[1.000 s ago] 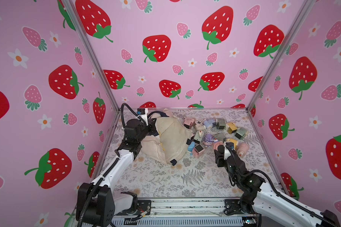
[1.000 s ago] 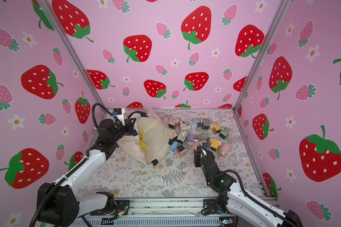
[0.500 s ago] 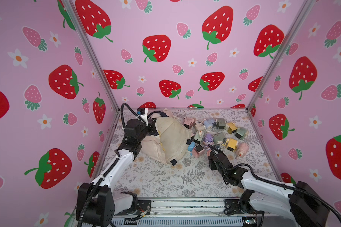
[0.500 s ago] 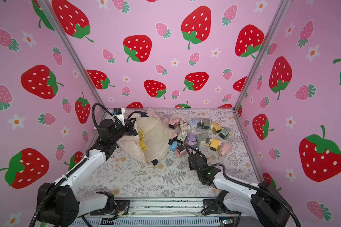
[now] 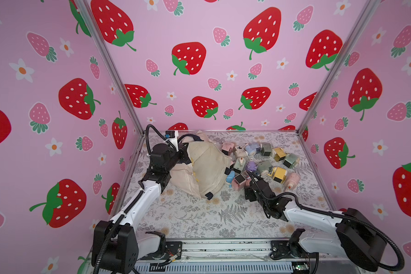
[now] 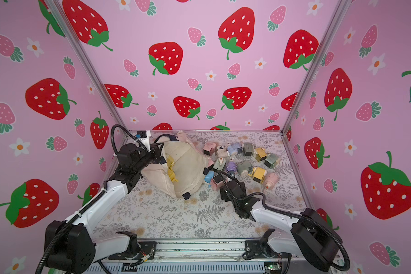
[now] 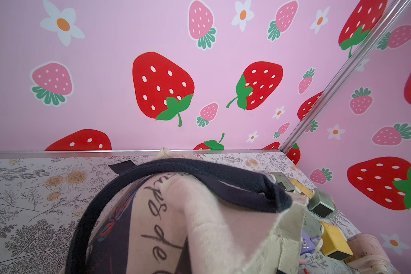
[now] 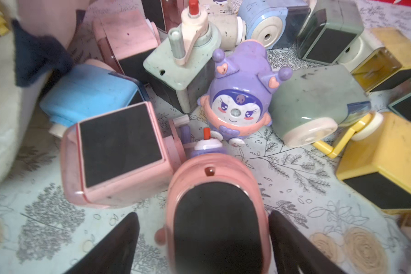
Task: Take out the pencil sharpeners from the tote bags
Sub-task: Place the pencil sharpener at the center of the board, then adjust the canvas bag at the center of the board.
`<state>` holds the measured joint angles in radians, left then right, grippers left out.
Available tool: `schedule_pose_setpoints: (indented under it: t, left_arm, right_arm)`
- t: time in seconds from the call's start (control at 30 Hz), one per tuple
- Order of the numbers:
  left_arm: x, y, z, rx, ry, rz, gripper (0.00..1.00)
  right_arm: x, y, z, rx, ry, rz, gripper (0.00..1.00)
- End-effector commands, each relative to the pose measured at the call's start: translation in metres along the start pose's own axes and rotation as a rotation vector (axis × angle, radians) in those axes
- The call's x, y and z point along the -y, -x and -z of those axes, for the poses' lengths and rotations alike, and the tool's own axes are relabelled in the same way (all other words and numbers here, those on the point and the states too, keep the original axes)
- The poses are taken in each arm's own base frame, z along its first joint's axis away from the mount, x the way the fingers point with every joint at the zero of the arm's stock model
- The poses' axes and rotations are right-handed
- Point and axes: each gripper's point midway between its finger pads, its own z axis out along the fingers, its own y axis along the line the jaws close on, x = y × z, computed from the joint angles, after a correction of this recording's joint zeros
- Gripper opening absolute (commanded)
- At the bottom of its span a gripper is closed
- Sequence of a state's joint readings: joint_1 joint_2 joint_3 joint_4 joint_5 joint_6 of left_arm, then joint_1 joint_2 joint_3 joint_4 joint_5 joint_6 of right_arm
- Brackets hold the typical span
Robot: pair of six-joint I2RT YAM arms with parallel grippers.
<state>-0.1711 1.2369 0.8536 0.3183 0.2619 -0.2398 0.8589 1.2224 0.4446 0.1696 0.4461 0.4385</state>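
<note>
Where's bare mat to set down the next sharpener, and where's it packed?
Free: near mat between tote bag, right arm and front rail; also the far-right corner beyond the yellow sharpener. Packed: the sharpener pile right of the bag.

This looks like a robot lab's enclosed test cell. Pink strawberry-print panels [image 5: 223, 35] wall three sides, joined by aluminium posts [image 5: 112, 68]. Two robot arms [image 5: 142, 199] are mounted on a front rail [image 5: 223, 248] at a floral-papered table [image 5: 199, 213].

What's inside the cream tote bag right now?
Through the opening of the tote bag, what looks like a yellow pencil sharpener shows. The canvas covers the rest of the inside, so whether more are in there cannot be told.
</note>
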Motion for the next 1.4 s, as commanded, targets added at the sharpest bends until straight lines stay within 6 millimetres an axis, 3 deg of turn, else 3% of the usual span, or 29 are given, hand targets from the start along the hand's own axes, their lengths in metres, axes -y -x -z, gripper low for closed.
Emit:
schedule_pose_setpoints:
  t: [0.0,0.37,0.53,0.67,0.87,1.07,1.27,1.33,1.37]
  left_arm:
    - [0.014,0.047,0.009,0.13,-0.032,-0.038,0.0]
    - [0.014,0.048,0.008,0.132,-0.036,-0.037,0.0]
    - [0.014,0.047,0.008,0.131,-0.036,-0.038,0.0]
    - [0.014,0.047,0.008,0.13,-0.035,-0.037,0.0]
    - [0.014,0.047,0.009,0.131,-0.035,-0.038,0.0]
    - [0.014,0.048,0.01,0.133,-0.029,-0.042,0.0]
    - [0.013,0.048,0.01,0.131,-0.028,-0.046,0.0]
    - [0.013,0.048,0.009,0.128,-0.027,-0.049,0.0]
    - [0.014,0.047,0.009,0.125,-0.028,-0.05,0.0]
  right_arm:
    - [-0.004,0.014,0.001,0.03,0.015,-0.016,0.9]
    - [-0.005,0.051,0.019,0.134,0.034,0.012,0.94]
    - [-0.017,0.078,0.03,0.187,0.089,0.032,0.96]
    - [-0.043,0.1,0.031,0.213,0.196,0.066,0.97]
    - [-0.089,0.123,0.007,0.165,0.325,0.162,0.97]
    - [-0.091,0.154,-0.027,0.172,0.293,0.205,0.97]
    - [-0.116,0.173,-0.061,0.132,0.37,0.314,0.97]
    - [-0.117,0.181,-0.072,0.135,0.367,0.316,0.9]
    - [-0.118,0.183,-0.076,0.131,0.379,0.31,0.79]
